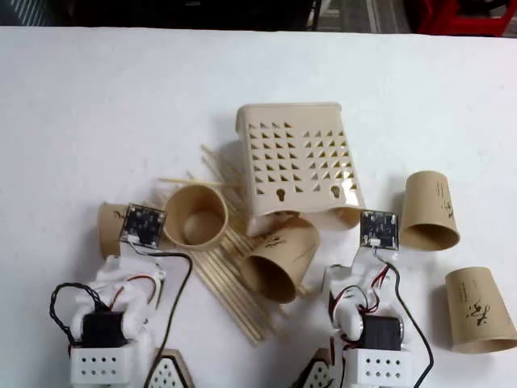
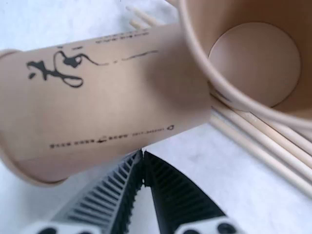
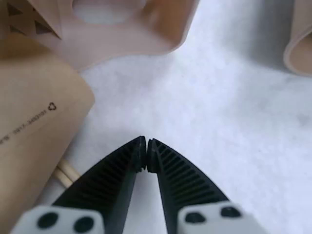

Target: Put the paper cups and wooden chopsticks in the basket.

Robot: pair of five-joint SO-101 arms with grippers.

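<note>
Left tool (image 2: 143, 155) closed beside toppled cup (image 2: 107, 97) — upright cup (image 2: 253, 58) bare inside.

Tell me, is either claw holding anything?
No. Both are shut and empty: the left claw beside a lying paper cup, the right claw above the table.

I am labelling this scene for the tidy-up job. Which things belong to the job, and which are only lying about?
Belongs to the job:
five paper cups
wooden chopsticks
basket, lying on its side

Only there:
white table
red object beyond the table's far edge
</note>
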